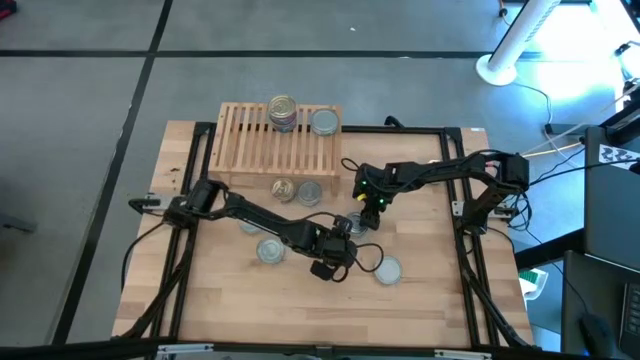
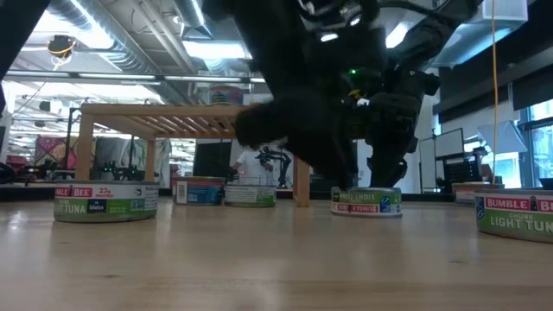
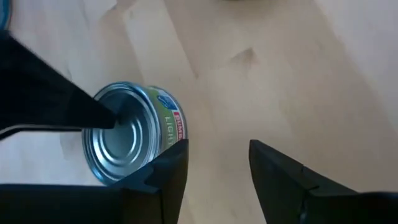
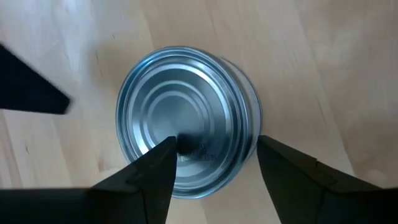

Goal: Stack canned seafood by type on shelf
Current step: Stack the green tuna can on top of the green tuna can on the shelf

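The light-wood shelf (image 1: 262, 150) stands at the back of the table. On it are a stack of cans (image 1: 283, 112) and a single silver-lidded can (image 1: 325, 122). Two more cans (image 1: 296, 190) sit on the table at its front edge. My right gripper (image 4: 214, 146) hangs open right above a silver-lidded can (image 4: 186, 137), one finger over its lid and the other at its edge. My left gripper (image 3: 217, 155) is open over bare wood. A green-labelled tuna can (image 3: 127, 134) stands just beside one of its fingers (image 3: 168, 177). In the high view the two grippers are close together at mid-table.
Loose cans lie at the left (image 1: 270, 250) and the right (image 1: 387, 269) of the grippers. In the low view, tuna cans stand at the near left (image 2: 105, 200) and the near right (image 2: 518, 214). A black frame (image 1: 300, 130) borders the table.
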Action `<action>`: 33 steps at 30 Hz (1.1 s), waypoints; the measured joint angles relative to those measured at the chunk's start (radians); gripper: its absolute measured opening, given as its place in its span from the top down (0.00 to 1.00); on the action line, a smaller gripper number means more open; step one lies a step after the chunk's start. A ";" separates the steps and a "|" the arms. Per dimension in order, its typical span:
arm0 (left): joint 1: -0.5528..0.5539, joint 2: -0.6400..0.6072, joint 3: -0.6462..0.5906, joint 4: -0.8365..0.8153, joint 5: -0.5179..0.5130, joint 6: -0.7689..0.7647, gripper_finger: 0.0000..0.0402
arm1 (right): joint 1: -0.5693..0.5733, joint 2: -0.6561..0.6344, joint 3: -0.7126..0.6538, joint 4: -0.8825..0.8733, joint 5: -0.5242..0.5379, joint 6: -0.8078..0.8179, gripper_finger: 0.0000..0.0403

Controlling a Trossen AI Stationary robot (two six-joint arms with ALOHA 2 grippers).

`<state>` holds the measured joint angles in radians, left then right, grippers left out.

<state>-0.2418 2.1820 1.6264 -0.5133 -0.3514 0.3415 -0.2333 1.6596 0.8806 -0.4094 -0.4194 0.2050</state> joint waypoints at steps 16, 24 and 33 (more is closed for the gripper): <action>0.003 0.023 0.000 0.034 -0.128 0.092 0.58 | -0.003 0.000 0.000 -0.012 -0.012 -0.003 0.45; 0.026 0.023 0.000 0.064 -0.133 0.084 0.58 | -0.003 0.000 0.000 -0.009 -0.018 -0.004 0.45; 0.056 0.023 0.000 0.088 -0.107 0.036 0.58 | -0.002 0.000 0.000 -0.003 -0.018 -0.004 0.45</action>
<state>-0.1856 2.2047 1.6268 -0.4255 -0.4585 0.3776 -0.2352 1.6592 0.8806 -0.4122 -0.4374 0.2008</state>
